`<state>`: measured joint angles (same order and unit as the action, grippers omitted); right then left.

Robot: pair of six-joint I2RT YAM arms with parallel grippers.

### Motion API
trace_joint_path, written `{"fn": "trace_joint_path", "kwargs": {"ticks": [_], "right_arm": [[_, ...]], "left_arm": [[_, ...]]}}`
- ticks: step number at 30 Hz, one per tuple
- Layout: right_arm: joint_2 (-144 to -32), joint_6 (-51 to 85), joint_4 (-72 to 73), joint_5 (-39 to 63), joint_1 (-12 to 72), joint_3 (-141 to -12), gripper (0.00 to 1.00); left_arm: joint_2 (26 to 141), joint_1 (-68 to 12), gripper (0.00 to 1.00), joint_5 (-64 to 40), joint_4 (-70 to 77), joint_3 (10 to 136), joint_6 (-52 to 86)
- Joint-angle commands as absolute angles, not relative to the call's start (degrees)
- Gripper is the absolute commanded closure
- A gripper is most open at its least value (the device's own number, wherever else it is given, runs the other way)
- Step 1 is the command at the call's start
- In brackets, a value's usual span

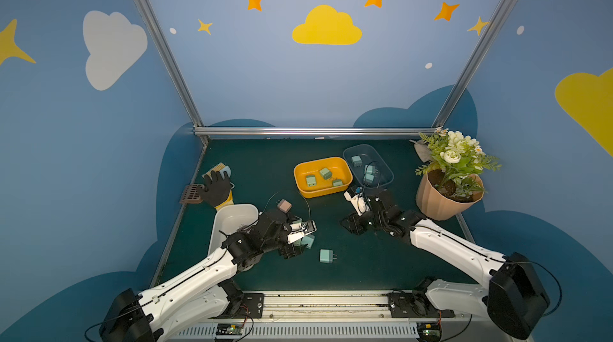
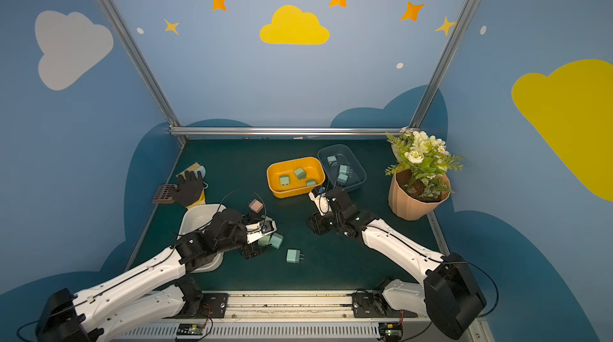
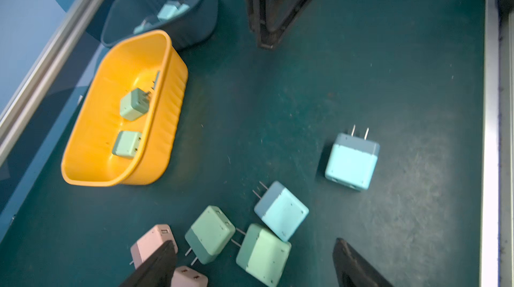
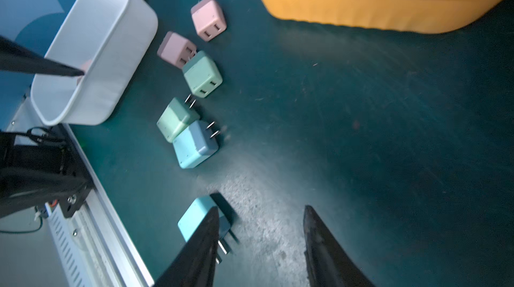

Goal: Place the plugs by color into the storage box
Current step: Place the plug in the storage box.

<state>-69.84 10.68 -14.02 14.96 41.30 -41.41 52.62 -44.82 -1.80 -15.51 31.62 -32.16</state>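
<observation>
On the green mat lies a loose cluster of plugs: two pink (image 4: 208, 17), two green (image 3: 210, 234) and a blue one (image 3: 281, 210). My left gripper (image 3: 253, 242) hangs open over them, holding nothing. Another blue plug (image 1: 326, 255) lies apart nearer the front. My right gripper (image 4: 260, 208) is open and empty above bare mat, and that blue plug (image 4: 194, 221) sits just outside one finger. The yellow storage box (image 1: 298, 188) holds three green plugs. The blue box (image 1: 386, 174) holds three blue ones. The white box (image 1: 238, 217) stands left of the cluster.
A potted flower (image 1: 447, 197) stands at the right edge of the mat. At the left edge lie a black glove (image 1: 215, 188), a brush (image 1: 219, 168) and a brown grate (image 1: 192, 193). A metal rail (image 1: 325, 304) runs along the front.
</observation>
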Motion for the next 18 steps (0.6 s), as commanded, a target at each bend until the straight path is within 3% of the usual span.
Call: {"fn": "trace_joint_path", "kwargs": {"ticks": [1, 9, 18], "right_arm": [[-68.4, 4.7, -14.9, 16.9, 44.4, -41.8, 0.51], [-70.2, -7.8, -15.6, 16.1, 54.4, -40.7, 0.51], [-75.8, -19.7, -13.0, 14.2, 60.0, -40.0, 0.46]], "left_arm": [[51.7, -45.7, 0.11, -2.1, -18.4, 31.8, -36.4], [44.2, -49.2, 0.10, -10.4, -23.9, 27.7, -43.4], [41.6, -52.7, 0.08, -7.9, -28.4, 27.2, -44.5]]}}
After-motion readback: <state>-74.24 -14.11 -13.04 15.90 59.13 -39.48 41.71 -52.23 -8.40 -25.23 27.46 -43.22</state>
